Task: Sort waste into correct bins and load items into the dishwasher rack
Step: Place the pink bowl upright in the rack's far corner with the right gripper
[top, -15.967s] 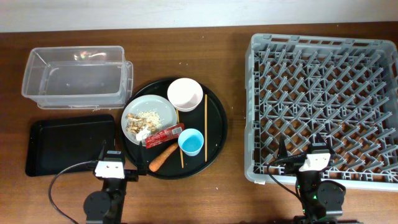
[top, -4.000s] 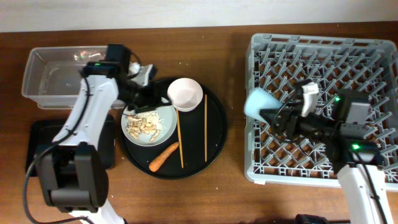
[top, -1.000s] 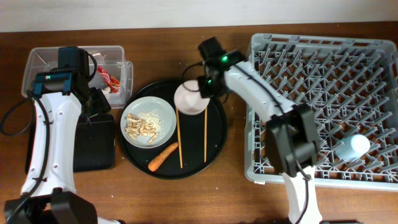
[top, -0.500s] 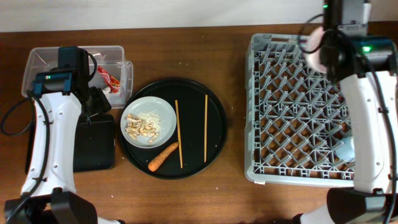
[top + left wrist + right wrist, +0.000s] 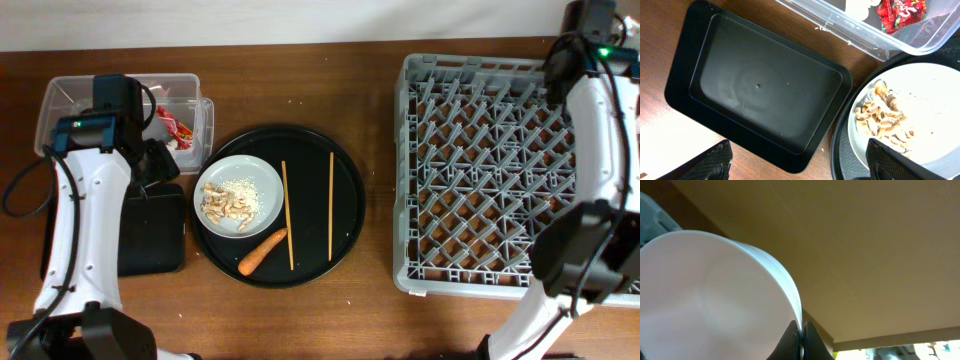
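Observation:
My right gripper (image 5: 801, 330) is shut on the rim of the white-pink bowl (image 5: 715, 295), held up against a beige wall. Overhead, the right arm (image 5: 590, 100) reaches past the far right corner of the grey dishwasher rack (image 5: 480, 170); the bowl is not seen there. My left gripper (image 5: 158, 165) hangs open and empty over the shallow black tray (image 5: 765, 95). The clear box (image 5: 70, 110) holds the red wrapper (image 5: 902, 10) and a white paper bit (image 5: 857, 6). The grey plate (image 5: 262, 180) carries beige scraps (image 5: 228, 198).
The round black tray (image 5: 345, 240) also holds the carrot (image 5: 262, 252) and two chopsticks (image 5: 287, 215), (image 5: 331, 205), lying parallel. The plate sits on its left side, close to the shallow black tray's corner. Bare wooden table (image 5: 380, 120) separates the round tray from the rack.
My right gripper lifted the bowl off the round tray and carried it right and back, beyond the rack's far right corner. The left arm moved too.

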Available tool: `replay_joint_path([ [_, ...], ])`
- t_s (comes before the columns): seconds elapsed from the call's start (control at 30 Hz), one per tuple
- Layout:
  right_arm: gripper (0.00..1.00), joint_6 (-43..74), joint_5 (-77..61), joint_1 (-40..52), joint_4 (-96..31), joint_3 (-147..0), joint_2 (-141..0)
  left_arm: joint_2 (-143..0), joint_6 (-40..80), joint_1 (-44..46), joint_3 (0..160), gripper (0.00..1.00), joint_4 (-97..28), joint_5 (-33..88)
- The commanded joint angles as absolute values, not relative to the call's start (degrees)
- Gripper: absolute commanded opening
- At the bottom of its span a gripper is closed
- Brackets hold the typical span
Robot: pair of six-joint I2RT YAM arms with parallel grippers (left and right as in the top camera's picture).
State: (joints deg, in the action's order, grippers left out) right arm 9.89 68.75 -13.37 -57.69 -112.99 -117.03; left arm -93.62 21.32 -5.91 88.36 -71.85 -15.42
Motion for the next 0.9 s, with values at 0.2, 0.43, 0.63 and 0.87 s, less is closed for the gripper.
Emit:
replay_joint_path([
  [0.2,0.04,15.7,71.6,-12.4,-57.5,-112.4,-127.5,-92.6,22.3,-6.1,88.6,0.85,-71.6,-15.2],
  [0.43,0.04,20.5,68.0,-9.2,-57.2,-105.8,-127.6,-92.6,22.3,-6.1,88.6,0.85,-71.6,-15.2],
  [0.63,0.05,25.8,60.3,-7.5,-64.6,-105.8,-127.0,-92.6,22.3,-6.1,88.6,0.85,-71.7,-15.2],
  [0.87,0.59,25.3,45.2,-7.9,-67.6,-105.8,-114.7,-92.6,22.3,-6.1,88.6,0.93,-71.7,-15.2],
])
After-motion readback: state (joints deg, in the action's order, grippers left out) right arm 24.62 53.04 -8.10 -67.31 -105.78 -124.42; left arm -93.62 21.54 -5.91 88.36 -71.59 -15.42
